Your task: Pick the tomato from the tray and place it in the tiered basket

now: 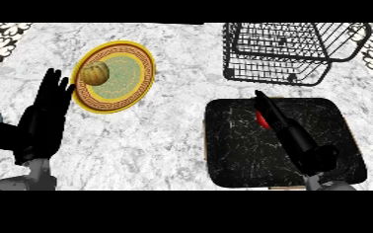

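A red tomato (262, 120) lies on the black tray (241, 148) at the lower right, mostly hidden by my right hand (284, 126). That hand stretches over the tray with straight fingers, their tips just past the tomato and held above it. The black wire tiered basket (280, 54) stands beyond the tray at the upper right. My left hand (45, 116) rests open at the left edge, fingers up.
A yellow patterned plate (124, 79) at the upper left carries a small tan pumpkin-like vegetable (94, 73). Grey marble counter (182, 128) lies between plate and tray.
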`<state>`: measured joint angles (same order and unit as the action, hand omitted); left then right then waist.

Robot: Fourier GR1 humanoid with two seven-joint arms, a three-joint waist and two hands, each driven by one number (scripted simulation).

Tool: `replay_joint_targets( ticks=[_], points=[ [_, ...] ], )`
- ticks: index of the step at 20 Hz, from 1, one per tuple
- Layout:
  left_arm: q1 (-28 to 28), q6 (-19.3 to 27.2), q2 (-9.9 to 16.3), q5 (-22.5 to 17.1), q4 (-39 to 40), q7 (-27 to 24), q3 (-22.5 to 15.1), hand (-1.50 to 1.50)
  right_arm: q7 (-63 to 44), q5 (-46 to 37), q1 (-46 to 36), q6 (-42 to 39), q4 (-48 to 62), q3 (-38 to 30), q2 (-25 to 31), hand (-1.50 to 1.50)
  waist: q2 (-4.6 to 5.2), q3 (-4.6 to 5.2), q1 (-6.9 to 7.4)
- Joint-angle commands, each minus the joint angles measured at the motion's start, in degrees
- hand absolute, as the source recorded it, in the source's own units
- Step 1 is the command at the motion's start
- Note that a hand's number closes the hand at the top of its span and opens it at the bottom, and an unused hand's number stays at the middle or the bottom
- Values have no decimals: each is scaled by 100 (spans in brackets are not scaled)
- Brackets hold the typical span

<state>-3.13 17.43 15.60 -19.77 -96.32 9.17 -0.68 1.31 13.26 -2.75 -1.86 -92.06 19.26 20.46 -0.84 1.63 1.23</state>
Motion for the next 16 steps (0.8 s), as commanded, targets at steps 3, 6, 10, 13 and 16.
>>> replay_joint_targets(
  ticks=[3,6,10,13,16],
  points=[
    [-158,-838,101,204,559,-556,-425,0,-846,-220,-1284,954,549,-435,-627,-150,132,-151,-83],
    [-256,-1238,269,773,525,-755,-1147,0,-1047,-555,-1950,1916,1078,-689,-1141,-150,173,-149,-16],
    [-271,-1503,19,816,1195,-1104,-1378,0,-544,-982,-2020,2706,1863,-616,-1860,-150,186,-161,-18],
    [-398,-1484,-193,1009,1753,-1402,-1362,0,-148,-1200,-2642,2693,2145,-937,-1654,-150,121,-160,-88],
    [-226,-1553,-59,897,1301,-1142,-1269,0,-695,-1825,-2734,2599,1691,-680,-975,-150,78,-159,-99]
  ],
)
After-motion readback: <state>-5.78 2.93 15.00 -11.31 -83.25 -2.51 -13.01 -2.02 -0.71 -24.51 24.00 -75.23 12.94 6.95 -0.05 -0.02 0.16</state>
